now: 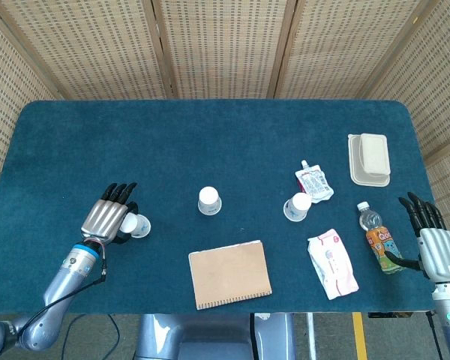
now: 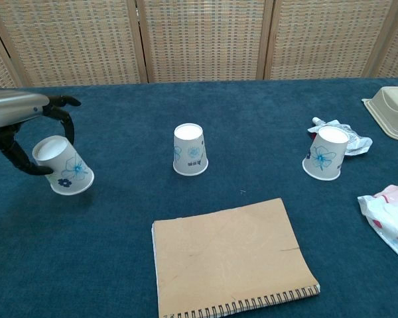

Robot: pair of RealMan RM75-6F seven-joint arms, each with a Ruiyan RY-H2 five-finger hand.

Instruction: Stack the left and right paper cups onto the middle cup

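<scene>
Three white paper cups with blue flowers are upside down. My left hand grips the left cup and holds it tilted just above the cloth. The middle cup stands on the table, well to the right of that hand. The right cup stands further right, beside a crumpled pouch. My right hand hovers at the table's right edge with fingers spread and nothing in it; it shows only in the head view.
A brown spiral notebook lies near the front edge, below the middle cup. A drink bottle lies beside my right hand. A tissue pack, a silver pouch and a beige lidded box fill the right side.
</scene>
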